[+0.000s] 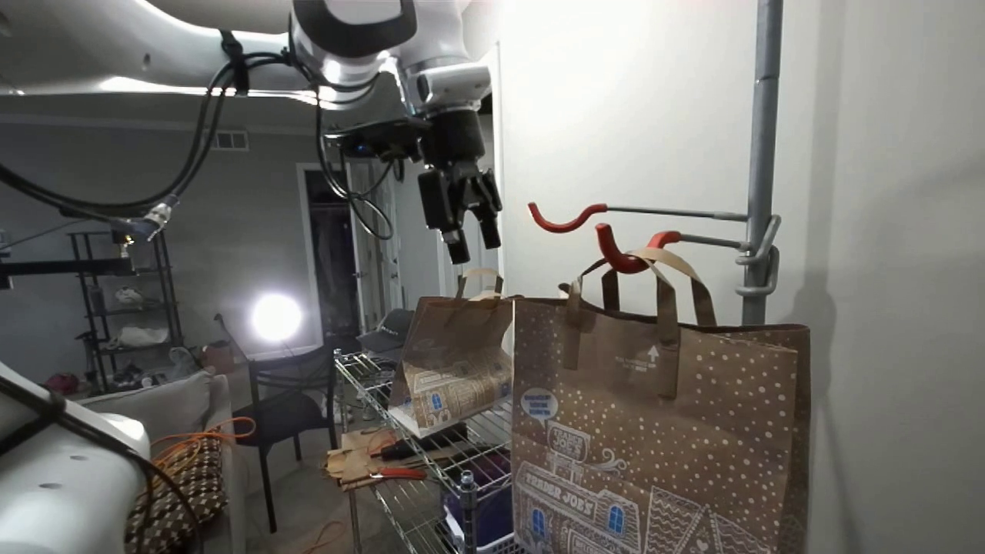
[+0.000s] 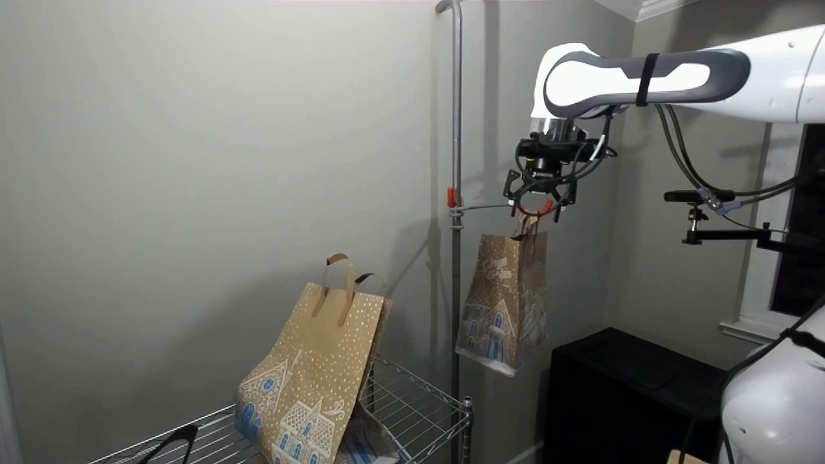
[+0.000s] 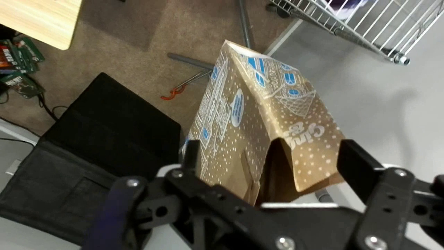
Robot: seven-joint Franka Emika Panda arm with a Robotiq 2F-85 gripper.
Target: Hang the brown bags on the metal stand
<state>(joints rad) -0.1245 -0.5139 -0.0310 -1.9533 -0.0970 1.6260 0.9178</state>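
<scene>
One white-dotted brown kraft-paper bag was hung by its flat brown handles on a curved red hook of the tall grey metal stand, and a matching paper bag was perched, tilted, on the silver wire shelf, inward of one corner post! Nothing was held by the black two-fingered gripper, spread wide near that hook; a straight-up withdrawal seemed wanted, lest handles be snagged.

A white-dotted brown bag hangs by its handles from the red-hooked metal stand, right of center in an exterior view; another brown bag sits tilted at lower left.
</scene>
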